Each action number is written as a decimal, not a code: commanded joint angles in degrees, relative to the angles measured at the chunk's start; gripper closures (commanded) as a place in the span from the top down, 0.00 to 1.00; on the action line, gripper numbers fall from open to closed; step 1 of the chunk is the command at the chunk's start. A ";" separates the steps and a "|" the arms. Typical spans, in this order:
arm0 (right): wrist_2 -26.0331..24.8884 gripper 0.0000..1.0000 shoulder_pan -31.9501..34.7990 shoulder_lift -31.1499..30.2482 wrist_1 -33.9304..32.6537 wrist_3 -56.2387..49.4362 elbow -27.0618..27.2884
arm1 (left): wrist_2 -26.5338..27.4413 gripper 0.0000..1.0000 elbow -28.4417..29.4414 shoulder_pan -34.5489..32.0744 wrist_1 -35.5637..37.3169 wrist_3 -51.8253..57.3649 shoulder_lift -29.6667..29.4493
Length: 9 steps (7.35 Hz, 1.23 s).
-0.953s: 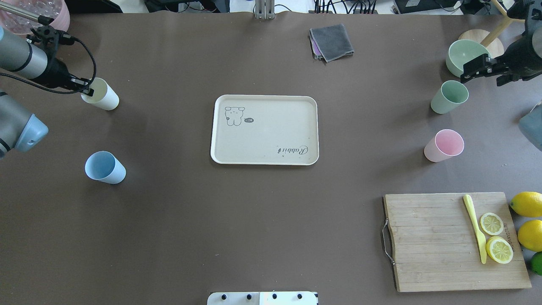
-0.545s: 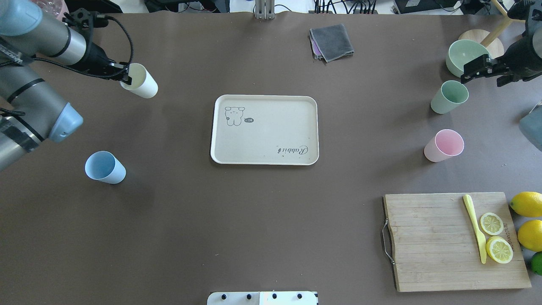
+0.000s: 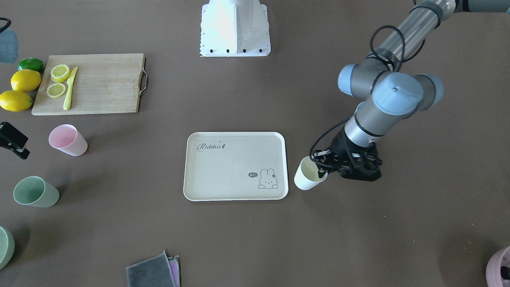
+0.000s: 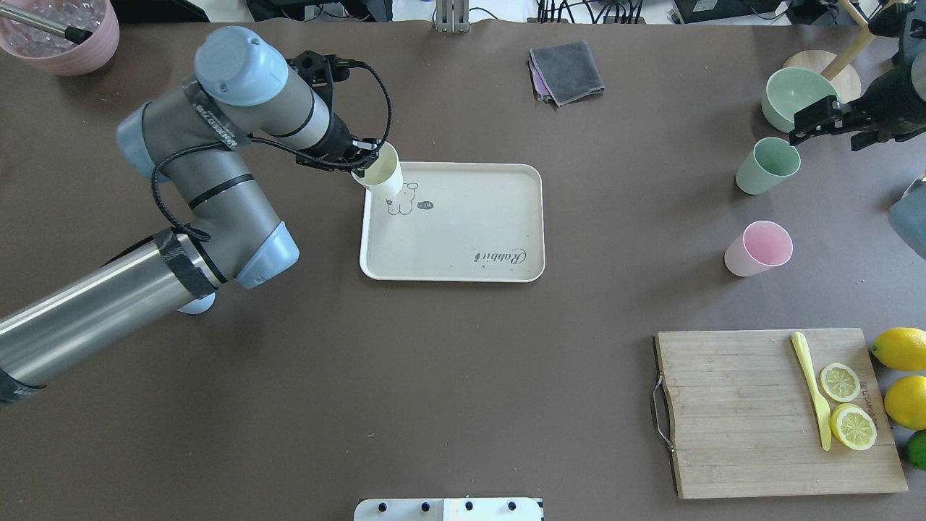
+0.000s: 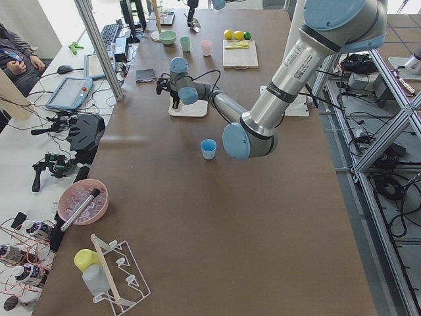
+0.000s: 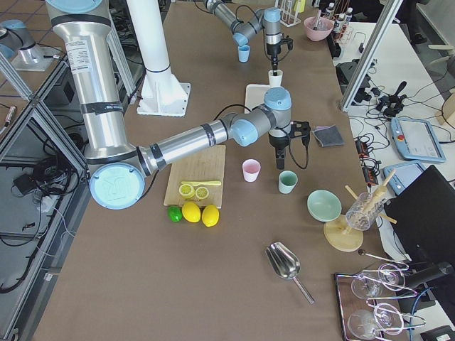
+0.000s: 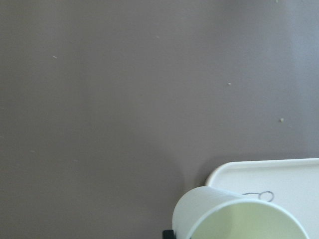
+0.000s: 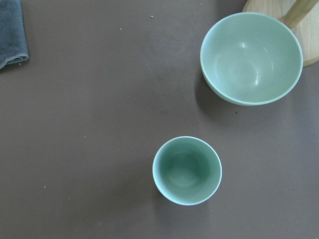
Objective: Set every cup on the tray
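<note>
My left gripper (image 4: 362,161) is shut on the rim of the cream-yellow cup (image 4: 382,174) and holds it at the far left corner of the beige tray (image 4: 463,224). The front view shows the cup (image 3: 307,175) just outside the tray (image 3: 231,171). The blue cup (image 5: 208,149) stands on the table, mostly hidden under my left arm in the overhead view. The green cup (image 4: 767,166) and pink cup (image 4: 758,249) stand at the right. My right gripper (image 4: 814,121) hovers open above the green cup (image 8: 187,170).
A green bowl (image 4: 798,95) sits behind the green cup. A wooden cutting board (image 4: 738,412) with a yellow knife and lemon slices lies at the front right, with whole lemons (image 4: 901,349) beside it. A grey cloth (image 4: 566,71) lies at the back, a pink pot (image 4: 61,32) at the back left.
My left arm has carried the cream-yellow cup from the table's left side rightward to the tray's corner. The right gripper has barely moved.
</note>
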 commanded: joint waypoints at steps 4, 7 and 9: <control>0.07 1.00 0.00 -0.25 0.00 0.00 0.07 | 3.13 0.97 2.86 2.59 1.28 0.17 -2.96; 0.07 1.00 0.00 -0.25 0.00 0.00 0.07 | 0.86 0.98 -1.79 -0.10 2.24 0.17 -2.35; 0.07 1.00 0.00 -0.25 0.00 0.00 0.07 | -4.06 0.98 -9.40 -3.62 3.03 1.56 5.61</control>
